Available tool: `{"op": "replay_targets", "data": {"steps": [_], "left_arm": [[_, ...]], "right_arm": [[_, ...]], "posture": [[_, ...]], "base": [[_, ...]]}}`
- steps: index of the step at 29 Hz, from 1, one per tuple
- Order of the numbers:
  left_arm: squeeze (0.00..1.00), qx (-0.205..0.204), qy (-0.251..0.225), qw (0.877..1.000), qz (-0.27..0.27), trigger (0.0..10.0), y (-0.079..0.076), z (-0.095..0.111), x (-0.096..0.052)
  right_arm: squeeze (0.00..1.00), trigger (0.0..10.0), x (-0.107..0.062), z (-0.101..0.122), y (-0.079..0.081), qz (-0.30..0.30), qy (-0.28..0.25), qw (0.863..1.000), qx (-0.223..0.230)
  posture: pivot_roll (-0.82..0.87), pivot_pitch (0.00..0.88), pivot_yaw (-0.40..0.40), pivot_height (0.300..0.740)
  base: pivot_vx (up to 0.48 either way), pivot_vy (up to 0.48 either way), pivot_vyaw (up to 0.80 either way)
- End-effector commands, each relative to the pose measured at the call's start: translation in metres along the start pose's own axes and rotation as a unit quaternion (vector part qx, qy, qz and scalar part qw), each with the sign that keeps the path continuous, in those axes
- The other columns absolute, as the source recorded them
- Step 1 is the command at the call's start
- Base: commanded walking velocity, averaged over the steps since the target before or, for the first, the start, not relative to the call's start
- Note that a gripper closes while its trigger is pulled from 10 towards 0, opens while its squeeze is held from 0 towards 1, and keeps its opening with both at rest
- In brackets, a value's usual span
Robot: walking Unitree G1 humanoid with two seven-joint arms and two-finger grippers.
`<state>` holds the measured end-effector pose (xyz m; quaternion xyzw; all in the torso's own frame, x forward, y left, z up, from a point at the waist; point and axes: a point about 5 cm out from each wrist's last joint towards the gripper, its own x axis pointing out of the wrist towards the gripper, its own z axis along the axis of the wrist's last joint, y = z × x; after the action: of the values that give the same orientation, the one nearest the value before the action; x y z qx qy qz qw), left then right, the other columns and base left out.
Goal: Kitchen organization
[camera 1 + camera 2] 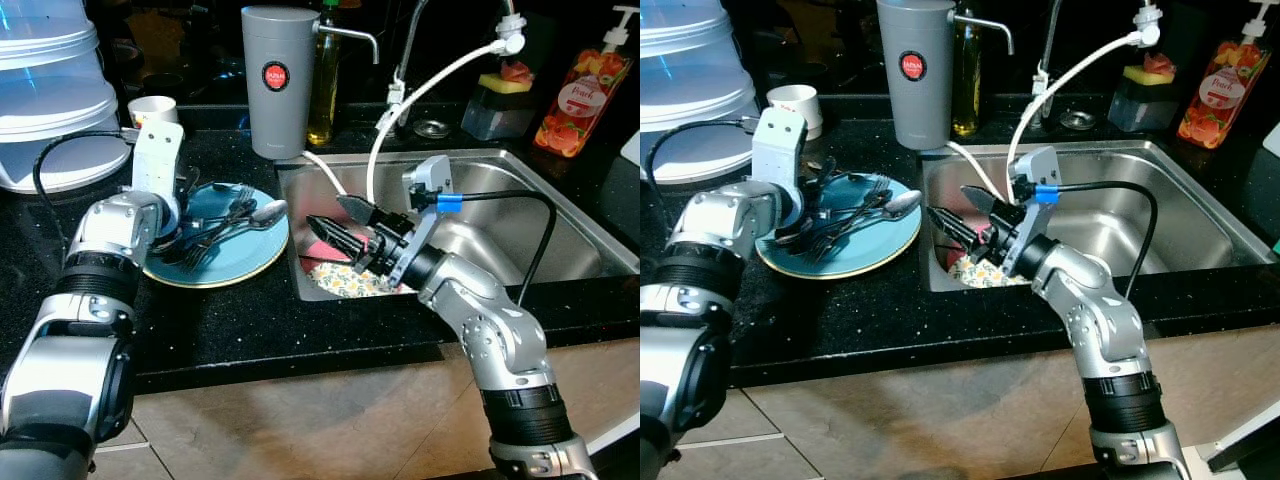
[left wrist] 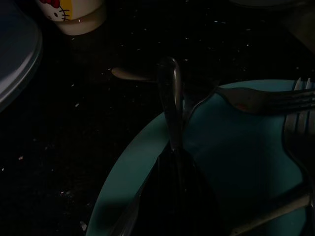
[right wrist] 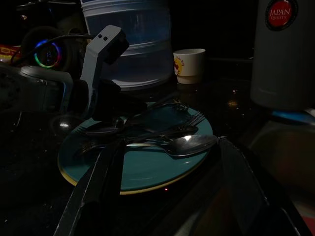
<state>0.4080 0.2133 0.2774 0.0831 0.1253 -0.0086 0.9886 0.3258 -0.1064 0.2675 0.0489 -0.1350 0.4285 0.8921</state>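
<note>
Cutlery (image 1: 225, 222), a loose pile of dark steel forks and one large shiny spoon, lay on the round teal ceramic plate (image 1: 255, 258) on the black speckled countertop (image 1: 250, 320), just left of the stainless steel sink (image 1: 560, 215).

Far left: stacked translucent plastic containers (image 1: 50, 90), with a small white printed cup (image 1: 152, 107) near them behind the plate.

Left gripper (image 1: 182, 228) sat over the plate's left rim, down among the fork handles. Left wrist view was too dark, so can't tell whether its fingers were spread or pinched on anything.

Tall grey cylindrical canister with red round label (image 1: 278, 80) stood behind the plate, at the sink's back corner.

Right gripper (image 1: 345, 230) hung over the sink's left end, fingers spread wide apart, holding nothing, aimed at the plate. Below it in the basin: a floral-patterned dish (image 1: 345, 280). A white hose (image 1: 420, 95) looped overhead.

My read of the step: picking cutlery off the plate.
- Take one piece at a time; the pile was tangled and tines would likely snag.
- The spoon bowl (image 3: 189, 144) overhung the rim nearest the right gripper, so it looked the easiest first grab.
- Pinch across the handle, not the bowl.
- Lift straight up so the plate didn't slide towards the sink edge.
- Keep the two grippers apart over the plate.
</note>
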Motion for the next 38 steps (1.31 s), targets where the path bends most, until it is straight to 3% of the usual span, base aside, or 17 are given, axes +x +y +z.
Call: {"op": "replay_targets", "data": {"steps": [1,9,13,17,18,19,20,21,22,24,38], "left_arm": [[0.00,0.003,0.003,1.000,0.001,0.0,0.004,-0.001,-0.001],[0.00,0.002,-0.017,1.000,-0.019,0.0,-0.004,0.009,-0.006],[0.00,-0.011,-0.055,0.998,-0.028,0.0,-0.008,0.027,-0.011],[0.00,-0.013,-0.056,0.998,-0.021,0.0,-0.007,0.033,-0.014],[0.00,-0.005,-0.048,0.999,-0.016,2.6,-0.007,0.032,-0.014],[0.00,-0.005,-0.048,0.999,-0.016,2.6,-0.007,0.032,-0.014],[0.00,0.002,-0.029,1.000,-0.003,10.0,-0.005,0.024,-0.010],[0.00,0.002,-0.029,1.000,-0.003,10.0,-0.005,0.024,-0.010],[1.00,0.002,-0.019,1.000,-0.002,10.0,-0.004,0.019,-0.008],[1.00,-0.006,-0.004,1.000,0.011,10.0,-0.002,0.009,-0.004],[1.00,-0.028,0.033,0.999,-0.004,10.0,-0.005,-0.006,0.002]], "right_arm": [[0.00,10.0,0.000,0.000,0.001,0.001,-0.003,1.000,-0.002],[0.00,10.0,0.000,0.001,0.001,0.000,-0.004,1.000,-0.004],[0.00,10.0,-0.001,0.004,0.000,-0.002,-0.009,1.000,0.000],[0.00,10.0,-0.001,0.004,-0.001,-0.003,-0.011,1.000,0.002],[0.00,10.0,-0.001,0.004,-0.001,-0.004,-0.012,1.000,0.004],[0.00,10.0,-0.001,0.004,-0.001,-0.004,-0.012,1.000,0.004],[0.00,10.0,0.000,0.004,-0.002,-0.004,-0.013,1.000,0.006],[0.00,10.0,0.000,0.004,-0.002,-0.004,-0.013,1.000,0.006],[0.00,10.0,0.000,0.004,-0.002,-0.004,-0.013,1.000,0.007],[0.00,10.0,0.000,0.005,-0.002,-0.003,-0.013,1.000,0.008],[0.00,10.0,-0.001,0.001,0.006,0.037,0.007,0.999,0.009]], "posture": [[-0.03,0.099,-0.003,0.740],[-0.03,0.095,-0.002,0.740],[-0.03,0.098,-0.002,0.740],[-0.03,0.099,-0.004,0.740],[-0.03,0.099,-0.004,0.740],[-0.03,0.099,-0.004,0.740],[-0.03,0.103,-0.004,0.740],[-0.03,0.103,-0.004,0.740],[-0.03,0.105,-0.005,0.740],[-0.03,0.106,-0.006,0.740],[-0.03,0.110,-0.004,0.740]], "base": [[0.000,0.000,0.00],[0.000,0.000,0.00],[0.000,0.000,0.00],[0.000,0.000,0.00],[0.000,0.000,0.00],[0.000,0.000,0.00],[0.000,0.000,0.00],[0.000,0.000,0.00],[0.000,0.000,0.00],[0.000,0.000,0.00],[0.000,0.000,0.00]]}}
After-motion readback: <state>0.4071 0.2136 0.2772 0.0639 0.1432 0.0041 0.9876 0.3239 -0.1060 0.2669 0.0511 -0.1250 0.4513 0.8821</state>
